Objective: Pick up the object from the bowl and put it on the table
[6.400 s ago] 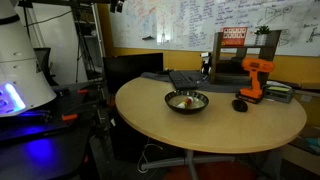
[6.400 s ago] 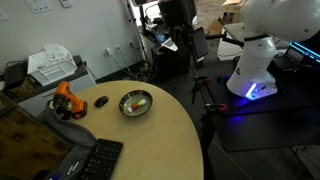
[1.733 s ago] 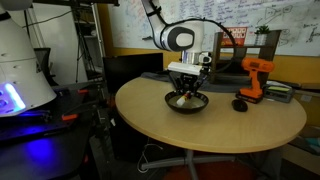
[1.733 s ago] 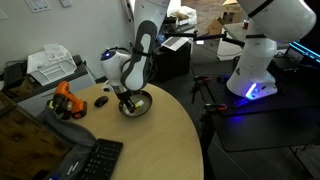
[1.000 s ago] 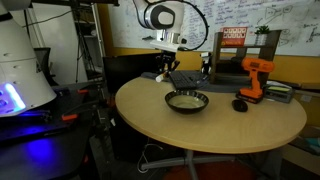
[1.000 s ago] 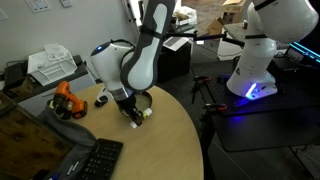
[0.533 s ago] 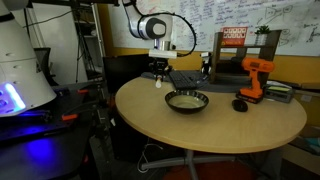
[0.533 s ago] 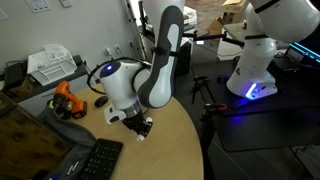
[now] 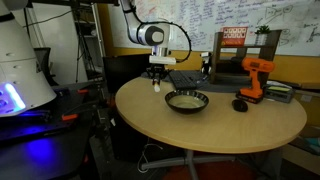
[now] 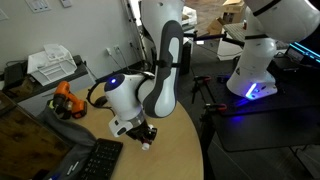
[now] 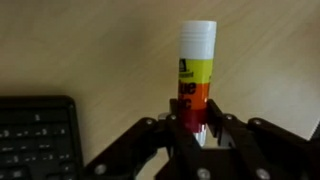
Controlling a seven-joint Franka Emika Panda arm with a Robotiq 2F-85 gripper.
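The object [image 11: 196, 60] is a small glue stick with a white cap and a yellow, orange and red label. My gripper [image 11: 198, 125] is shut on one end of it and holds it roughly level over the tan table [image 11: 80, 50]. In both exterior views the gripper [image 9: 157, 80] [image 10: 146, 138] hangs a little above the table [image 9: 220, 125] with the whitish object [image 9: 157, 86] [image 10: 146, 145] at its tip. The dark bowl [image 9: 200, 103] sits to the side of the gripper, apart from it, and looks empty. The arm hides the bowl in an exterior view.
A black keyboard [image 11: 35, 135] [image 10: 95, 160] lies close beside the gripper near the table's edge. An orange drill [image 9: 255, 78] [image 10: 65, 100] and a black mouse-like item [image 9: 240, 104] sit beyond the bowl. A dark wooden shelf stands behind the bowl.
The arm has lifted the object out of the bowl and carried it sideways toward the keyboard end of the table, sinking lower over the last second.
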